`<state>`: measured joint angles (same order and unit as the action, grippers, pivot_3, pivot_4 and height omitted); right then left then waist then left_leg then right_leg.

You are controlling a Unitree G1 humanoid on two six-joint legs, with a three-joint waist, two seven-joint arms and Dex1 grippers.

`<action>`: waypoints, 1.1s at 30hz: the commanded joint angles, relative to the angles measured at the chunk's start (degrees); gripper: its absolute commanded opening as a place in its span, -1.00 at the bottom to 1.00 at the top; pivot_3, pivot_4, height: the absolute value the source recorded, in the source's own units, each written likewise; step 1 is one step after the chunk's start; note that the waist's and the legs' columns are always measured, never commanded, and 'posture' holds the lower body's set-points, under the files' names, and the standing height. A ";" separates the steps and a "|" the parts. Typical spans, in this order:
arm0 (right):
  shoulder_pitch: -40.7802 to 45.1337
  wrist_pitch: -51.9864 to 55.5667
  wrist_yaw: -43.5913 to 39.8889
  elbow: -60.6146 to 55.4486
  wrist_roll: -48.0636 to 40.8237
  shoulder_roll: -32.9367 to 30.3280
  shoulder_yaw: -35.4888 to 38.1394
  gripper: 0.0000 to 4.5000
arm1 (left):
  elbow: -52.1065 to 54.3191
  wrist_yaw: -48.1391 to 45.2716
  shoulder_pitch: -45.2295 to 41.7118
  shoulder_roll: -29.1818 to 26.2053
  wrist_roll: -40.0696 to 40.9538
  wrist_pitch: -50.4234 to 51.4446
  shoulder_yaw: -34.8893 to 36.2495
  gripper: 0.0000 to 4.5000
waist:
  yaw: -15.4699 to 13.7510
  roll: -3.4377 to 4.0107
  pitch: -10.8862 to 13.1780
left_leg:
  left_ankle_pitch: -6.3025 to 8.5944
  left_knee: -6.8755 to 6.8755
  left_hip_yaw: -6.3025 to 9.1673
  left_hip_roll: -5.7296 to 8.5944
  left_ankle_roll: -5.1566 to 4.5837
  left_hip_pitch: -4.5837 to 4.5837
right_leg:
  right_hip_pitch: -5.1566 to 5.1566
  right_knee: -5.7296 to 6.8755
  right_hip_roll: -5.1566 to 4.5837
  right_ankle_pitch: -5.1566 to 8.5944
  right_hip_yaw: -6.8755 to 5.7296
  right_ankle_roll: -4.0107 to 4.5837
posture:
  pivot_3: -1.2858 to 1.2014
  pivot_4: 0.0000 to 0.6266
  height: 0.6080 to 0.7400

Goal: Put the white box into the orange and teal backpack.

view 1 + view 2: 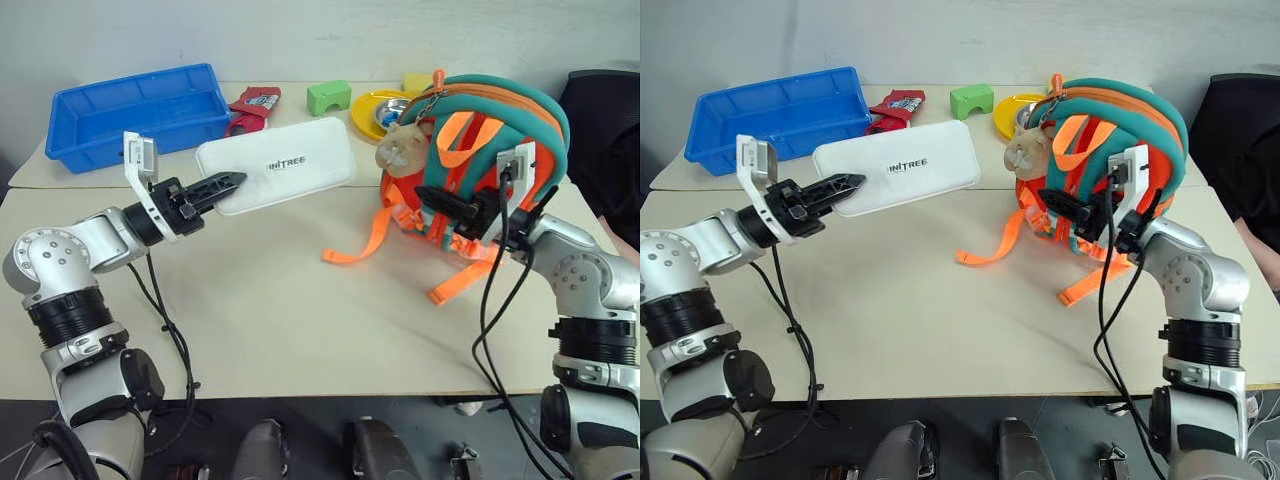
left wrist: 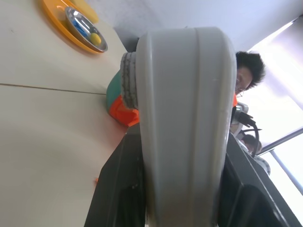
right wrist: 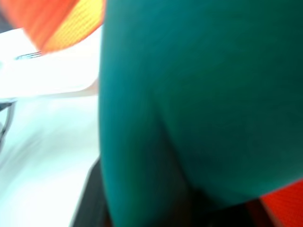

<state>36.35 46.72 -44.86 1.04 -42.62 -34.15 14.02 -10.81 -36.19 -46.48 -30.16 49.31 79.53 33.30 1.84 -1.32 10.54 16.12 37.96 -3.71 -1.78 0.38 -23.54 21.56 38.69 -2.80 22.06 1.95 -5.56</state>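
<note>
beside backpack [image 1: 480, 150], right pincer [image 1: 445, 203] grips teal strap [image 3: 189, 94], left pincer [image 1: 215, 188] clamps white box [image 1: 280, 165]

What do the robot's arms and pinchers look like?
Both arms are shiny silver-grey metal with rounded joints and ribbed black rings. Each ends in a gripper of two black fingers: the left gripper and the right gripper. A small white bracket with a grey camera box sticks up from each wrist. Black cables loop down from both arms.
</note>
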 commanded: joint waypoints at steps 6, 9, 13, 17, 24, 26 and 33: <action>-5.78 11.80 -9.02 -19.72 -18.75 -9.66 5.05 -1.00 | -2.45 -6.98 -5.15 -3.28 1.37 -7.98 -4.71 -0.42 | -0.32 -0.01 0.02 | 0.00 0.01 0.03 0.01 -0.01 -0.01 | -0.02 -0.05 -0.02 0.00 -0.03 0.00 | 0.03 -0.52 1.00; -7.61 15.93 -9.30 -23.22 -26.81 -13.86 8.34 -1.00 | -3.47 -11.56 -6.88 -4.34 1.42 -10.99 -7.53 -0.42 | -0.30 -0.02 0.02 | 0.01 0.00 0.05 0.02 -0.02 -0.04 | -0.03 -0.10 -0.04 0.00 -0.04 0.00 | 0.03 -0.52 1.00; -12.59 21.19 -11.24 -25.46 -38.19 -21.95 15.77 -1.00 | -4.57 -19.51 -10.11 -4.85 1.03 -15.93 -11.85 -0.42 | -0.33 -0.03 0.05 | 0.02 -0.03 0.05 0.02 -0.04 -0.07 | -0.05 -0.19 -0.04 0.00 -0.05 0.00 | 0.03 -0.52 1.00; -17.91 22.02 -9.67 -25.34 -41.36 -25.46 19.85 -1.00 | -1.64 -28.16 -8.85 -5.97 -0.79 -21.05 -17.83 -0.42 | -0.21 -0.03 0.05 | 0.03 -0.02 0.04 0.03 -0.07 -0.04 | -0.13 -0.50 -0.05 0.00 -0.03 0.00 | 0.03 -0.52 1.00; -23.30 20.91 -7.24 -25.19 -41.72 -26.87 22.03 -1.00 | -4.45 -37.93 -8.42 -7.93 -10.45 -37.29 -26.62 -0.42 | -0.34 -0.03 0.05 | 0.01 0.00 0.02 0.02 -0.11 0.00 | -0.14 -0.48 -0.01 0.00 0.02 0.00 | 0.03 -0.52 1.00; -23.68 20.50 -6.56 -24.82 -41.66 -26.98 21.91 -1.00 | -7.50 -40.47 -10.45 -8.69 -11.87 -39.99 -27.20 -0.42 | -0.37 -0.04 0.05 | 0.01 0.01 0.02 0.03 -0.13 -0.01 | -0.15 -0.49 -0.01 0.00 0.02 0.00 | 0.03 -0.52 1.00; -23.30 19.73 -4.38 -23.13 -40.90 -26.58 20.39 -1.00 | -17.13 -46.82 -19.67 -12.81 -8.40 -35.64 -23.36 -0.42 | -0.32 -0.08 0.08 | 0.04 0.02 0.05 0.04 -0.24 -0.15 | -0.07 -0.50 -0.03 0.00 -0.02 0.00 | 0.03 -0.52 1.00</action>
<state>12.56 67.54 -49.42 -22.14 -82.75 -59.91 33.48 -28.08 -81.03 -64.78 -42.00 38.62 43.06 8.08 1.51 -1.40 10.61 16.16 37.97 -3.66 -1.74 0.13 -23.69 21.49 38.20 -2.83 22.06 1.93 -5.56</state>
